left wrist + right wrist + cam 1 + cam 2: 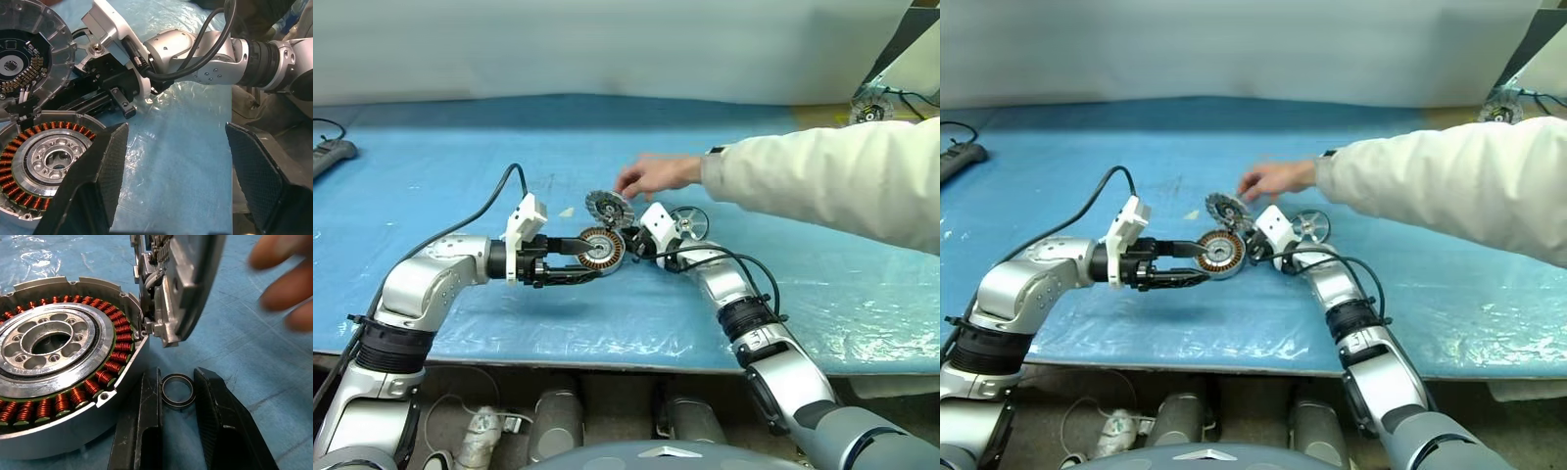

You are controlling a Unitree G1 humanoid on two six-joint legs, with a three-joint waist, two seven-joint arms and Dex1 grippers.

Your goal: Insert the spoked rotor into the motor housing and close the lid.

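The motor housing (pixel 600 250), a round drum ringed with copper windings, lies open on the blue cover. My left gripper (pixel 582 261) is open; one finger hovers near the housing (pixel 44 171) and the gap between the fingers holds nothing. The lid (pixel 610 208), a ribbed silver disc, stands tilted on edge right behind the housing, with a person's hand (pixel 651 176) at its top. The spoked rotor (pixel 689 223) lies flat to the right of my right wrist. My right gripper (pixel 178 396) sits low beside the housing, its fingers closed against a small metal ring (pixel 178 390) on the cover.
The person's white sleeve (pixel 832 181) reaches in from the right across the back of the table. A power strip (pixel 331 154) lies at the far left and another motor (pixel 869 110) at the back right. The table's front edge (pixel 607 362) runs just before my arms.
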